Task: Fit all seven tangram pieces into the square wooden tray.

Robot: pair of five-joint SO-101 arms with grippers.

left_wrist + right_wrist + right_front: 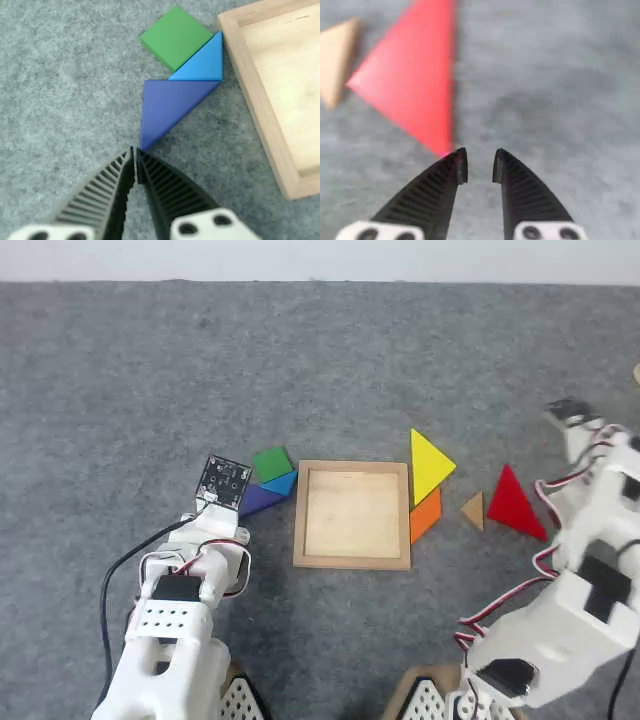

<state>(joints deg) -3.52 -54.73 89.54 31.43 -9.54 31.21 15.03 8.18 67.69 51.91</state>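
Tray point(352, 515) sits centre frame in the high view, flat on grey carpet point(150, 370). All seven pieces lie outside it. Left of the tray, clustered and touching: green square point(271, 462), light blue triangle point(281, 483) just beside the tray wall, dark blue triangle point(259, 500). On the right, yellow triangle point(428, 465) sits above orange piece point(424, 516), both against the wall. Further right, tan triangle point(474, 510), then red triangle point(514, 503).

Left gripper point(135, 152): fingers pressed together, gripping nothing, tips at the dark blue triangle's sharp corner. Right gripper point(479, 162): narrow gap, holding nothing, tips just beside a corner of the red triangle.
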